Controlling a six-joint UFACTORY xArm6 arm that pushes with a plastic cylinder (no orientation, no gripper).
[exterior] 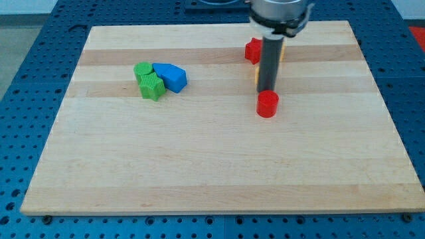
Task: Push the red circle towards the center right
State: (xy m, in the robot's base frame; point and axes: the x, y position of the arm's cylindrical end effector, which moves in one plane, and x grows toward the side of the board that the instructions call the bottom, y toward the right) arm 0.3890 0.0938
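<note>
The red circle (267,104) is a short red cylinder lying a little right of the board's middle. My tip (266,89) is the lower end of the dark rod and stands right at the red circle's top edge, touching or nearly touching it. Another red block (252,50), star-like in shape, sits higher up near the view's top. A yellow block (258,70) is mostly hidden behind the rod, with another sliver showing on the rod's right.
At the view's left, a green circle (142,70), a green star-like block (152,87) and two blue blocks (170,76) lie in a tight cluster. The wooden board (212,166) rests on a blue perforated table.
</note>
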